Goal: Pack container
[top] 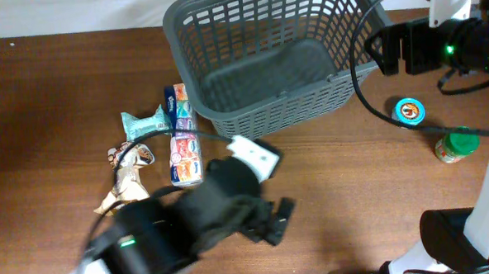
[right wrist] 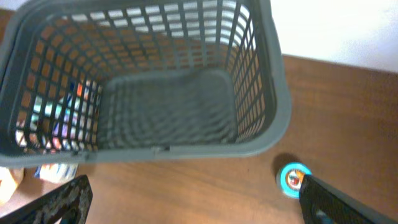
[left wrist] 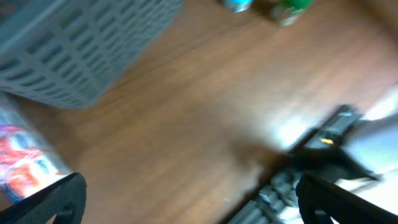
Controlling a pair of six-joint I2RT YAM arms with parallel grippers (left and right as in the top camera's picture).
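The container (top: 268, 66) is a large dark grey slotted basket at the back middle of the table, and it is empty. It fills the right wrist view (right wrist: 155, 93) and shows blurred at the top left of the left wrist view (left wrist: 68, 50). My left gripper (top: 273, 221) is open and empty over bare wood (left wrist: 193, 202), in front of the container. My right gripper (top: 387, 52) is open and empty (right wrist: 196, 202), by the container's right end.
A blue-topped tub (top: 409, 110) (right wrist: 293, 178) and a green-lidded jar (top: 456, 145) stand right of the container. A teal packet (top: 148, 120), colourful packets (top: 184, 155) (left wrist: 18, 155) and a crumpled snack bag (top: 129, 179) lie at its front left.
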